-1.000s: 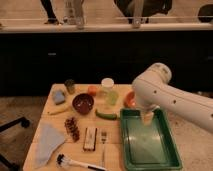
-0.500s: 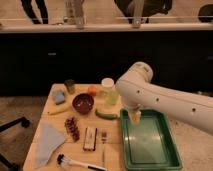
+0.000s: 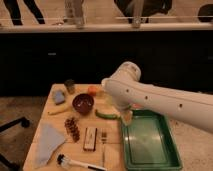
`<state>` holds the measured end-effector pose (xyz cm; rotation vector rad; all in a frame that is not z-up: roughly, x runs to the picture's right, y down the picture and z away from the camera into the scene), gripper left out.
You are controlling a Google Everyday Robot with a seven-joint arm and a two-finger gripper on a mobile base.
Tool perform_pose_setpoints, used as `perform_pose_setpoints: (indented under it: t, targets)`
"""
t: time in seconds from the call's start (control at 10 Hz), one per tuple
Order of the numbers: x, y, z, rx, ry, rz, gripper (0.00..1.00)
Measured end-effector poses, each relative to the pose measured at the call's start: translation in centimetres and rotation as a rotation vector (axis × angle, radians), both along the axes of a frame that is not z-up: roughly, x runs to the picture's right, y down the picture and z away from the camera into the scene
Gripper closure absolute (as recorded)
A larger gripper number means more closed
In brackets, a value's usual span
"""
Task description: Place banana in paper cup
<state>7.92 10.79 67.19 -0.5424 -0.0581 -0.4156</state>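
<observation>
Wooden tabletop (image 3: 114,152) fills the foreground. Nearest on it lie a white-headed dish brush (image 3: 80,162), a pale blue cloth (image 3: 49,140), a metal fork (image 3: 103,145) and a brown rectangular bar (image 3: 90,138), with a green plastic tray (image 3: 150,142) to their right. Farther back are dark red grapes (image 3: 73,128), a green elongated vegetable (image 3: 107,115) and the slim pale-yellow banana (image 3: 59,111), which lies flat just beside a maroon bowl (image 3: 83,103). A white robot arm (image 3: 155,102) spans the table's back right and blocks that corner. Its gripper (image 3: 127,117) hangs spread and empty over the tray's far-left corner, well apart from the banana.
</observation>
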Motion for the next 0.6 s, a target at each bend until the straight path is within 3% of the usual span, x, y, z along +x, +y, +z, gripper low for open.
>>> perform_pose_setpoints:
  t: [0.6]
  targets:
    - [0.08, 0.13, 0.11, -0.001, 0.000, -0.002, 0.20]
